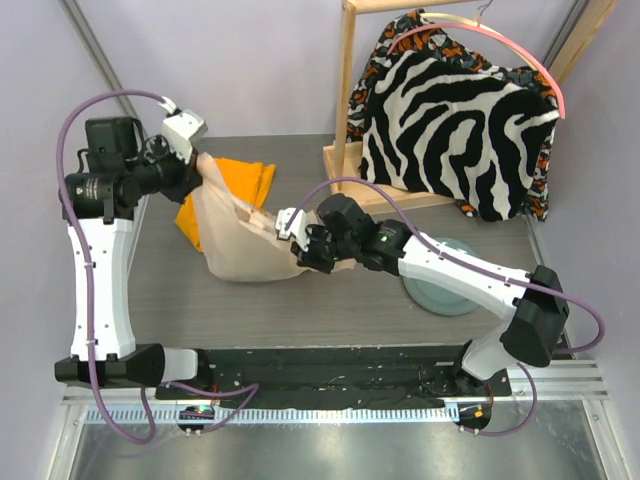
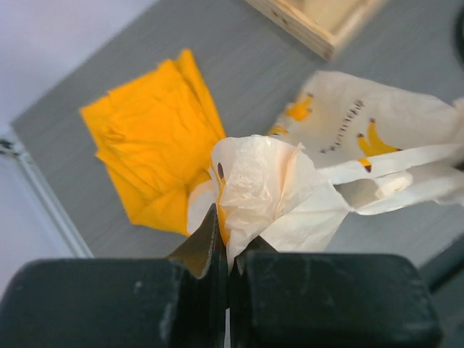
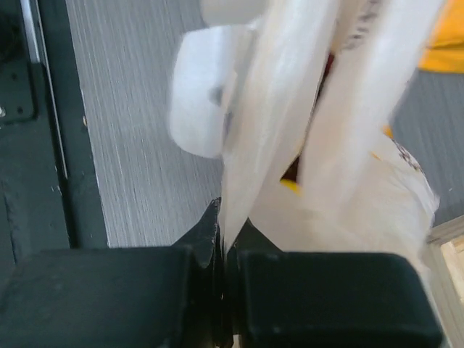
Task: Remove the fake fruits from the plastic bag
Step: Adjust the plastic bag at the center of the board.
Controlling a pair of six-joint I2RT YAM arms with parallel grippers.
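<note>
Top external: left hand (image 1: 203,163), right hand (image 1: 291,238) each clenched on plastic bag (image 1: 240,250), opposite ends.

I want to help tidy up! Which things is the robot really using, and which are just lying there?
For the job: plastic bag, left gripper and right gripper, both pinching it; fruit partly visible inside.
Not part of it: orange cloth, zebra top, wooden rack, grey plate.

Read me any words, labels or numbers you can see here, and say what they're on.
Plastic bag: a row of small dark print beside the yellow banana marks, too blurred to read.
Right wrist view, same bag: dark print near the top, also unreadable.
No other text is legible.
</note>
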